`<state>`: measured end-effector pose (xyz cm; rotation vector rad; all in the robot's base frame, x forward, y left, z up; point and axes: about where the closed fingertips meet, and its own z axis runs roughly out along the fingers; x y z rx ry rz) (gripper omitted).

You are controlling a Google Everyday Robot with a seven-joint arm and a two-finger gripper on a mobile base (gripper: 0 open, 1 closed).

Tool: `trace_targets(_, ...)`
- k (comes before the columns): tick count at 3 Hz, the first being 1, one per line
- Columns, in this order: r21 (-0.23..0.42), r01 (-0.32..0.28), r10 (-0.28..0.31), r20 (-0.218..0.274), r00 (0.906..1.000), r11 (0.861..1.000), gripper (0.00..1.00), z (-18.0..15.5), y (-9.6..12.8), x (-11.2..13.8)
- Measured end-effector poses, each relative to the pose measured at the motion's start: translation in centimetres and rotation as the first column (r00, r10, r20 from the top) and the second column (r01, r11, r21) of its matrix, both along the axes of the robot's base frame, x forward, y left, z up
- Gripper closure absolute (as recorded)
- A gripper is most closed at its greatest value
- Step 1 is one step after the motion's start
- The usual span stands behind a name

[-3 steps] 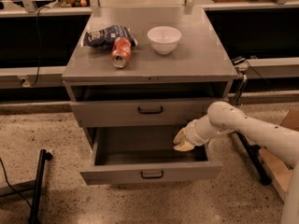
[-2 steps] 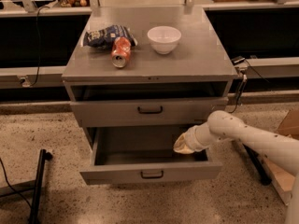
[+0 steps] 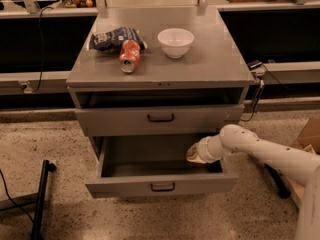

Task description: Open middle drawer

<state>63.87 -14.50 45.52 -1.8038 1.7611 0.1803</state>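
In the camera view, you see the grey metal middle drawer [image 3: 125, 186] standing open at 6 o'clock in the frame, its shallow grey inside showing and its small black bar handle [image 3: 162, 186] centred on the flat front. Above it, the taller grey drawer front with the wider black handle [image 3: 160, 117] sits closed.

Your claw [image 3: 195, 154] lies at the end of the white arm [image 3: 270, 151], which reaches in from 4 o'clock. The claw hangs over the open drawer's right side, at 3 o'clock from its middle. It is closed.

On the grey worktop [image 3: 220, 64], at 12 o'clock, a white round bowl [image 3: 175, 42] stands. At 9 o'clock from it, a red soda can [image 3: 129, 56] lies on its side, touching a crinkled dark blue snack bag [image 3: 116, 38].
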Motion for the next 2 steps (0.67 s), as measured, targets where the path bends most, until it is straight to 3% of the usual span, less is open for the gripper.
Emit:
trace_targets(1, 0.016, -0.006, 0.006, -0.023, 0.9997, 1.000, 1.00, -1.6, -0.4, 0.8)
trace_targets(2, 0.069, -0.025, 0.032, -0.096, 0.9949, 0.997, 1.00, -3.4, -0.3, 0.9)
